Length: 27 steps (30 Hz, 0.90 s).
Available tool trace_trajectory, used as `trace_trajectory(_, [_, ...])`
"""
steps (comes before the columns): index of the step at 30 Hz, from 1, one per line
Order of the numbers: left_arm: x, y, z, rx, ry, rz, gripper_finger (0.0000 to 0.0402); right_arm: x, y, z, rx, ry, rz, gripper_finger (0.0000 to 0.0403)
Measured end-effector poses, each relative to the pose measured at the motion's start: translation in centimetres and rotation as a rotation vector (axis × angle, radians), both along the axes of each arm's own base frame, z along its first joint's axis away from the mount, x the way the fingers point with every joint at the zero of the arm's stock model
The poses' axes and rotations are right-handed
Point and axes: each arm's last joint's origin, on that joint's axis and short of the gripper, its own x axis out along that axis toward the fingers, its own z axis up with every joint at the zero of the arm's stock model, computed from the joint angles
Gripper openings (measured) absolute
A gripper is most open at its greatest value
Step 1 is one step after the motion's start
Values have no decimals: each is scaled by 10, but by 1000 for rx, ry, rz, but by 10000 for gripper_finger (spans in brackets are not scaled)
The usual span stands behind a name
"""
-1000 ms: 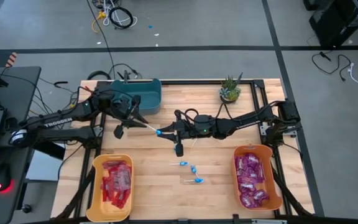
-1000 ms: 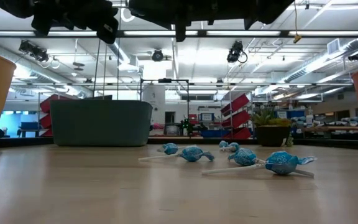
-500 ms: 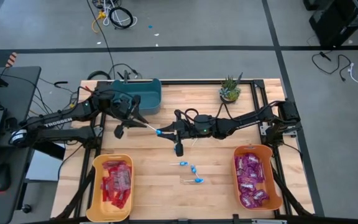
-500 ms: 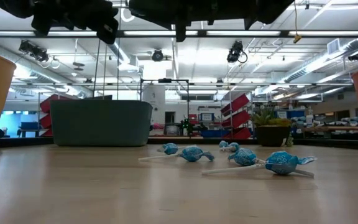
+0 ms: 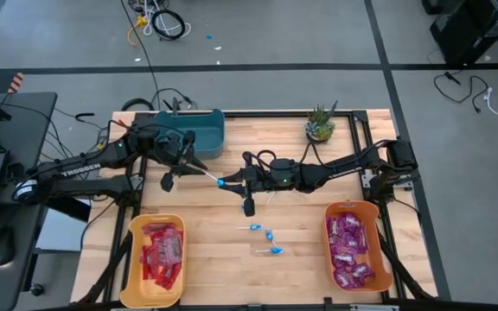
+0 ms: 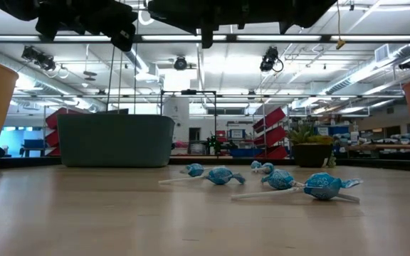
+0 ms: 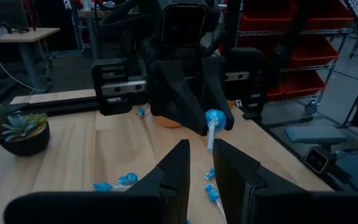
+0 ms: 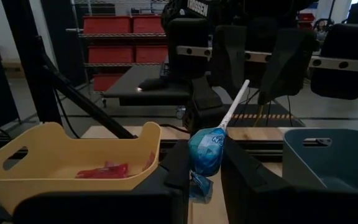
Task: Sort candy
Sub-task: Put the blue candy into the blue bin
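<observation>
One blue lollipop [image 5: 220,183] hangs in the air just left of centre in the high view, above the bare wood, and I hold it only by its head. My right gripper [image 5: 229,182] pinches its wrapped blue head, which fills the middle of my right wrist view between my two dark fingers [image 8: 244,168]. My left gripper [image 5: 199,170] is still part open around the far end of its thin white stick, which slants up and left from the head toward the teal bin [image 5: 199,130].

A few loose lollipops [image 5: 268,236] lie on the table [image 5: 301,259] below centre in the high view, and in the low view they sit right of middle. Red packets [image 5: 161,252] fill the yellow bin [image 5: 135,259] at lower left. Purple packets [image 5: 349,246] fill the orange bin [image 5: 329,246] at lower right. The small plant [image 5: 320,123] stands at the upper right of the table.
</observation>
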Motion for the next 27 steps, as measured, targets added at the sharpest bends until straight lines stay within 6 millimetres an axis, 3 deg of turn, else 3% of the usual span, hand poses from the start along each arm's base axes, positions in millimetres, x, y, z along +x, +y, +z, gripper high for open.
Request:
trace_trajectory(15, [0, 0, 0, 0, -1, -5, 5, 0, 0, 0, -1, 1, 0, 58])
trace_trajectory(27, [0, 1, 0, -23, 10, 34, 1, 0, -2, 0, 18, 0, -72, 120])
